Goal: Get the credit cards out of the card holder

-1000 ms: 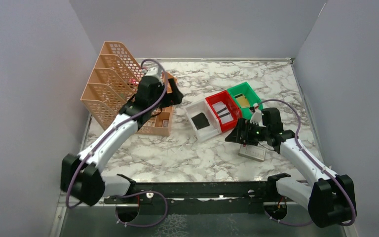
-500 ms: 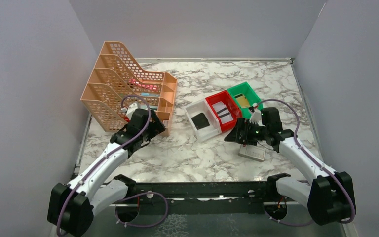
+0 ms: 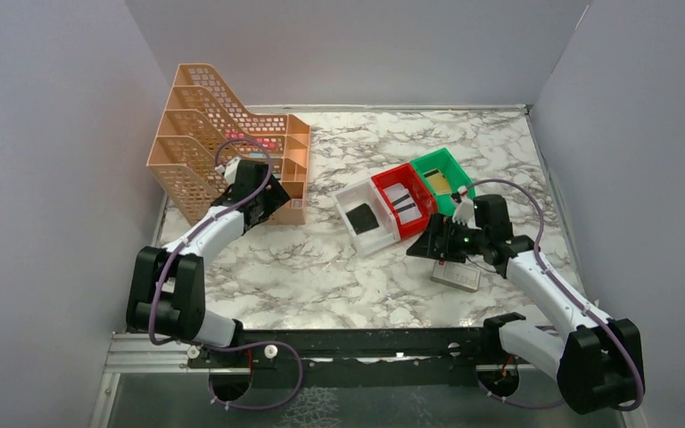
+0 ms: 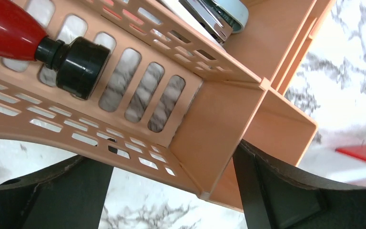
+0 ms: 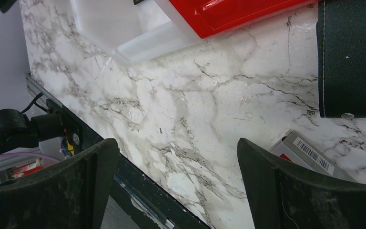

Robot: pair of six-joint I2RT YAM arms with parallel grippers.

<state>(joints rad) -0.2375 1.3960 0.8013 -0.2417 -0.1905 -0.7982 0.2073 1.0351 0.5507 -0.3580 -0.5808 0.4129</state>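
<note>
Top view: finds left gripper [image 3: 263, 192] at the front corner of the orange rack [image 3: 196, 134], and right gripper [image 3: 435, 245] low over the table [image 3: 321, 267], near the red bin [image 3: 392, 172] and a white box [image 3: 457, 276]. Shows a tan-gold card [image 3: 438, 184] in the green bin [image 3: 458, 168]. Cannot pick out the holder here.

Left wrist: shows jaws spread wide, rack corner between them; cannot tell whether touching.

Right wrist: shows jaws wide apart, gripping nothing, bare marble between. Places black holder [image 5: 350, 57] flat on the table beyond the right jaw, box just beside it.

Peach organizer [image 3: 196, 152], white bin [image 3: 376, 242], red bin [image 3: 391, 173], green bin [image 3: 437, 158], black card holder [image 5: 350, 57], grey-veined marble table [image 3: 321, 267].
</note>
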